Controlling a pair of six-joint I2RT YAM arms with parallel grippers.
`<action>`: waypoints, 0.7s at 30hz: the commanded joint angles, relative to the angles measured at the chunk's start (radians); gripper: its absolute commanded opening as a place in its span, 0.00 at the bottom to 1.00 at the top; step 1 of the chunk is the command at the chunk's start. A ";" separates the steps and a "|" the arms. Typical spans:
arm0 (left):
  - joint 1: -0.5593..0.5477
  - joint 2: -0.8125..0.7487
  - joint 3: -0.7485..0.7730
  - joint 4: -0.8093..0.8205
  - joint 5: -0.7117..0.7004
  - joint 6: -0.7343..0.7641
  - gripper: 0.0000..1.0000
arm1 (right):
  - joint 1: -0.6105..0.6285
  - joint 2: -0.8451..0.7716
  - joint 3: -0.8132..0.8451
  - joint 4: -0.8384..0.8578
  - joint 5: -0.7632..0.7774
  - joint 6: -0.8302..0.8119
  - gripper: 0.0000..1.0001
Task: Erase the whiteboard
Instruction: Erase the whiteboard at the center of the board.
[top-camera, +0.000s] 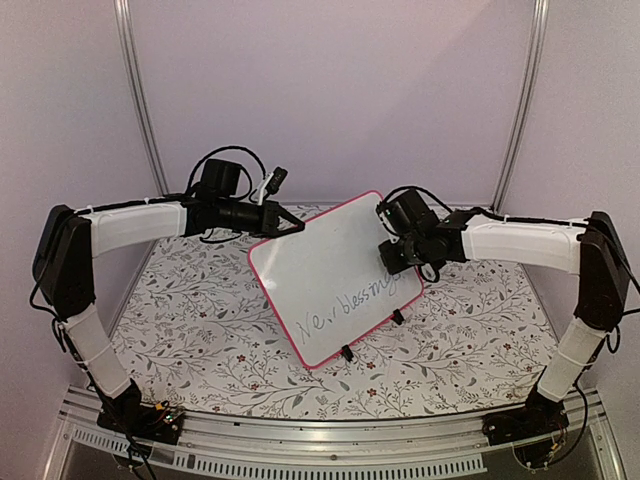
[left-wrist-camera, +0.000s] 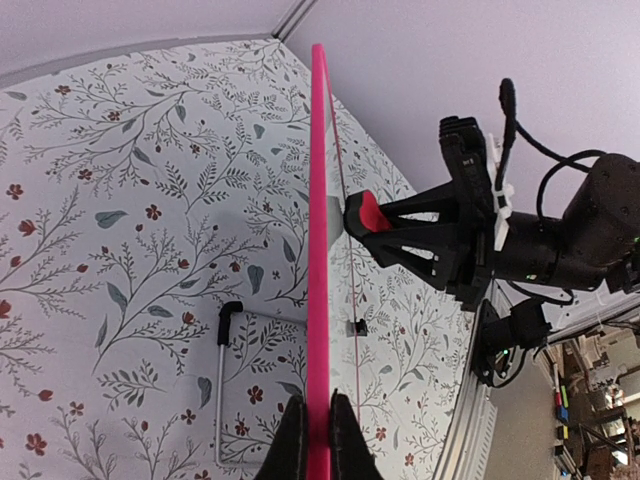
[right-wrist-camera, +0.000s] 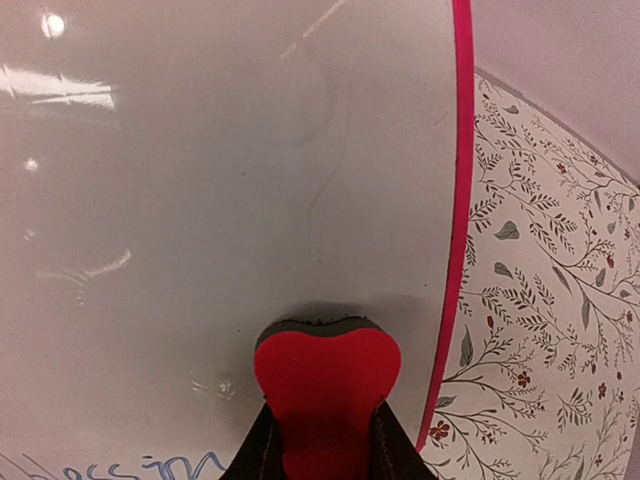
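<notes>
The whiteboard (top-camera: 330, 275) is gripped at 11 o'clock by the left end effector (top-camera: 295, 228); an eraser (right-wrist-camera: 327, 375) is clamped by the right end effector (right-wrist-camera: 325, 445).

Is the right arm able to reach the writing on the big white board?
Probably yes. The red heart-shaped eraser in the right gripper touches the pink-rimmed whiteboard, and the handwriting lies close by with nothing between.
</notes>
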 joint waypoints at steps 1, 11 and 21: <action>-0.019 0.001 0.000 -0.009 -0.025 0.042 0.00 | -0.010 0.021 -0.008 0.023 -0.010 -0.010 0.00; -0.019 0.002 0.000 -0.009 -0.024 0.041 0.00 | -0.018 -0.011 -0.133 0.035 -0.043 -0.004 0.00; -0.021 0.007 -0.001 -0.009 -0.026 0.041 0.00 | -0.012 -0.077 -0.164 0.018 -0.044 -0.009 0.00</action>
